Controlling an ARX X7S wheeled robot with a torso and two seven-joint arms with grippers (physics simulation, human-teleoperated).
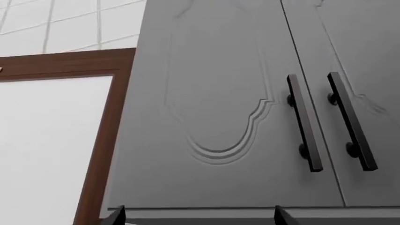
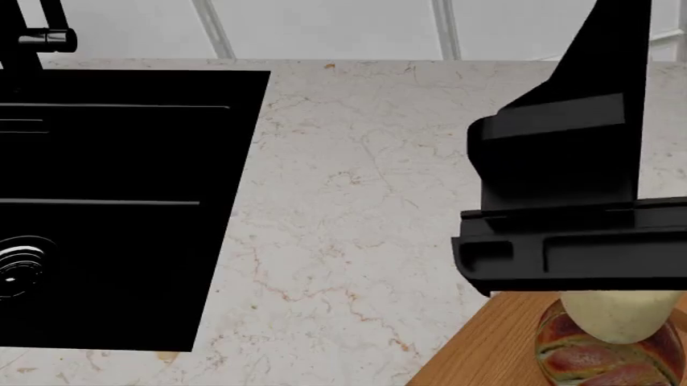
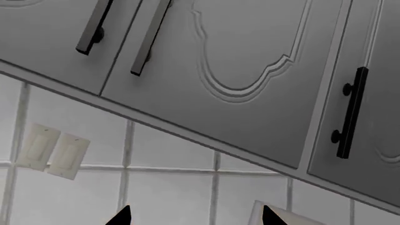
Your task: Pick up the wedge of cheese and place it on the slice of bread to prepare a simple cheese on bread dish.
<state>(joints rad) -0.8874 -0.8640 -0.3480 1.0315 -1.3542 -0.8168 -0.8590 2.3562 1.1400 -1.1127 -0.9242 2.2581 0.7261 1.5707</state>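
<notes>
At the left of the head view we see the black sink (image 2: 108,209), then the marble counter (image 2: 355,209), and at the right our right arm (image 2: 569,201), which covers much of the scene. Under it, on the wooden board (image 2: 483,346), the wedge of cheese (image 2: 623,315) rests on top of the slice of bread (image 2: 601,358), touching it. So the cheese seems already placed.

The cheese lies directly below the right arm, which is clearly the nearer one; the left arm is not visible in the head view. The long axis of the cheese runs roughly sideways across the bread.

Both wrist cameras look at the grey wall cabinets (image 1: 250,93). The left gripper (image 1: 198,216) and the right gripper (image 3: 195,216) show only two dark tips, set apart, with nothing between them.
</notes>
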